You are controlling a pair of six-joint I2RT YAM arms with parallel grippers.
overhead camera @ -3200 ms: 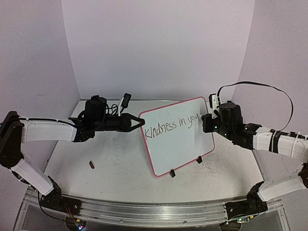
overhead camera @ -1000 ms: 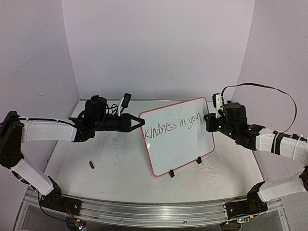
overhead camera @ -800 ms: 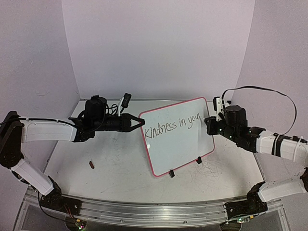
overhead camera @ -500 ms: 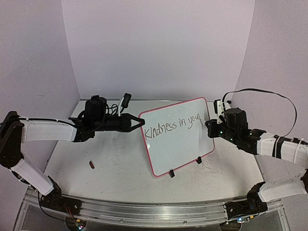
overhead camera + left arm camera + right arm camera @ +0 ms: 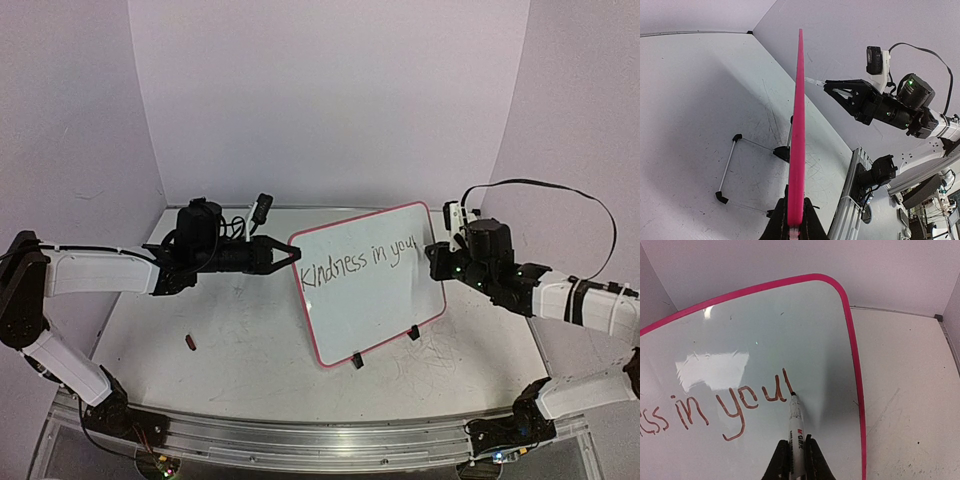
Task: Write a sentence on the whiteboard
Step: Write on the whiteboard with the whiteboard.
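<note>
Just after the sentence (image 5: 357,262), the marker (image 5: 796,432) tip touches the whiteboard (image 5: 765,340).

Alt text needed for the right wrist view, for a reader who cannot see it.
The right pincer grips a marker, its tip on the whiteboard at the foot of a stroke just after "you". The visible sentence ends "ss in you"; a scuffed white table lies right of the pink-rimmed board.

White arms (image 5: 100,272) with black joints (image 5: 200,225), black fingers (image 5: 268,258) and a looping black cable (image 5: 530,182).
</note>
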